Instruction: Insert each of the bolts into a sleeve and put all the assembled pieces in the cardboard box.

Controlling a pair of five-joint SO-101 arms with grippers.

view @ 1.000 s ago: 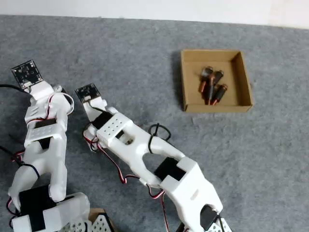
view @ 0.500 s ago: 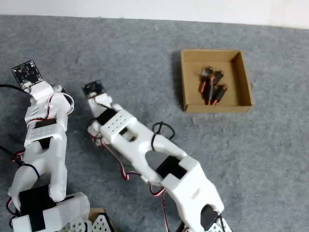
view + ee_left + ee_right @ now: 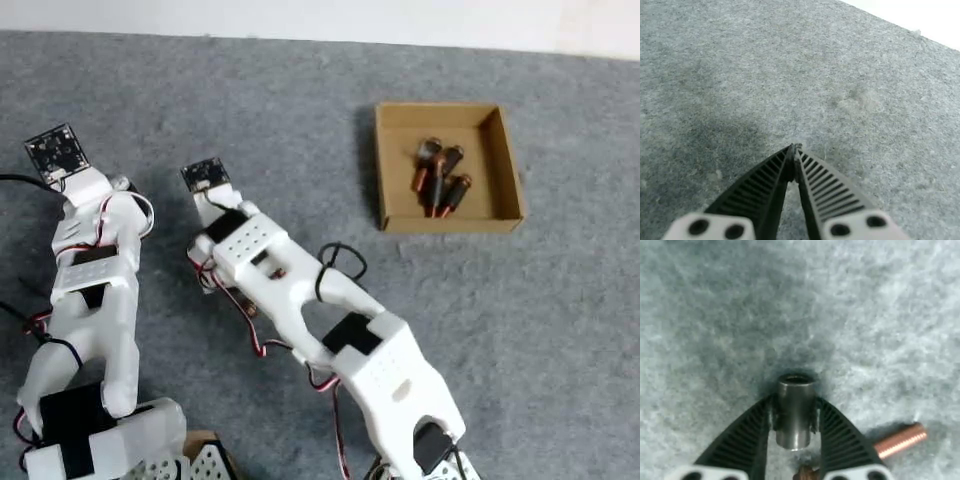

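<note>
Our right arm (image 3: pixel 290 290) has swung a touch toward the upper right of the high view in the last second. The right gripper (image 3: pixel 794 403) is pinching a dark sleeve (image 3: pixel 795 415), and a copper bolt (image 3: pixel 900 440) lies on the grey mat (image 3: pixel 715 315) nearby, so we reckon one more assembly is underway. The left gripper (image 3: pixel 793 150) is pressed together and empty. The cardboard box (image 3: pixel 383 165), upper right, holds what look like four assembled pieces (image 3: pixel 438 178).

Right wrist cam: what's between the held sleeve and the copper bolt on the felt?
One finger of the right gripper, against the sleeve, with the bolt right at its outer side; right wrist view.
</note>
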